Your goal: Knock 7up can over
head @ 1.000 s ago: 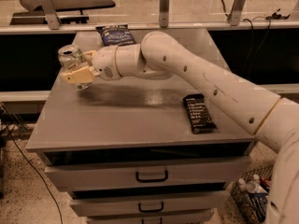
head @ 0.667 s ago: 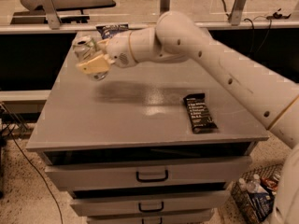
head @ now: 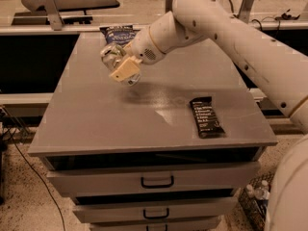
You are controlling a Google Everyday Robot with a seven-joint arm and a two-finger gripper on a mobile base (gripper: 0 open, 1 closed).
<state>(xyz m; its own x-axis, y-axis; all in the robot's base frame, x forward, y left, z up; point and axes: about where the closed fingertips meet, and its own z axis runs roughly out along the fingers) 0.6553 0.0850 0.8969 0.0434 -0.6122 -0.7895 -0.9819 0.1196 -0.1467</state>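
Camera view.
- Table [head: 96, 129]: grey top, handled drawers [head: 157, 181] below; speckled floor around.
- Dark blue snack bag [head: 117, 32]: far edge.
- Black bar wrapper [head: 206, 117]: flat, near right.
- 7up can [head: 110, 56]: silvery, tilted, over the table's far-left part, just before the bag.
- Pincer [head: 122, 69]: clenched on the can, tan pad across its body.

The gripper [head: 123, 71] hangs over the back left part of the surface [head: 96, 124], its arm [head: 231, 28] reaching in from the right. The can [head: 110, 56] sits against the gripper on its left side; it is held clear of the surface. Just behind them, the bag [head: 117, 33] lies at the back edge. The bar [head: 206, 117] lies well apart, near the front right corner. Under the surface, drawers [head: 157, 179] are stacked one below another.
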